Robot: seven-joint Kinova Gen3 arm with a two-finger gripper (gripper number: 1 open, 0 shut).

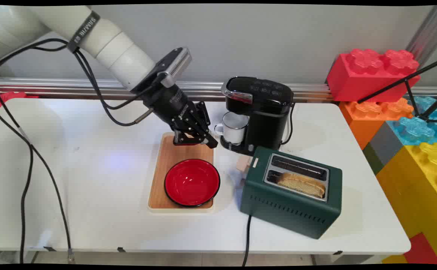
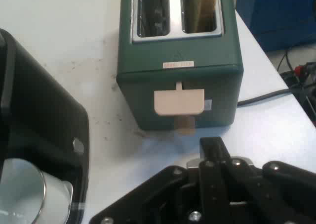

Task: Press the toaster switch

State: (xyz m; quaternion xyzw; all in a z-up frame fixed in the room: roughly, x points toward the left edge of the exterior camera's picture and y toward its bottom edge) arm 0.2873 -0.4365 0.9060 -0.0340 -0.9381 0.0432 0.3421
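My black gripper (image 1: 211, 143) hangs shut and empty over the far end of a wooden tray (image 1: 168, 150), its tip pointing right. A dark green toaster (image 1: 289, 202) stands to the right, with a slice of bread (image 1: 303, 184) in its near slot and the far slot empty. Its beige lever (image 1: 243, 164) faces the gripper, a short gap away. In the hand view the gripper (image 2: 212, 144) points at the toaster (image 2: 148, 85), whose lever (image 2: 178, 101) sits just beyond the fingertips. A red bowl (image 1: 192, 182) rests on the tray's near half.
A black coffee machine (image 1: 263, 112) with a white metal mug (image 1: 234, 128) under its spout stands close behind the gripper; both the machine (image 2: 34, 135) and the mug (image 2: 24, 194) show in the hand view too. The toaster's cord (image 1: 247, 240) runs off the front edge. Big toy bricks (image 1: 409, 123) stack at right.
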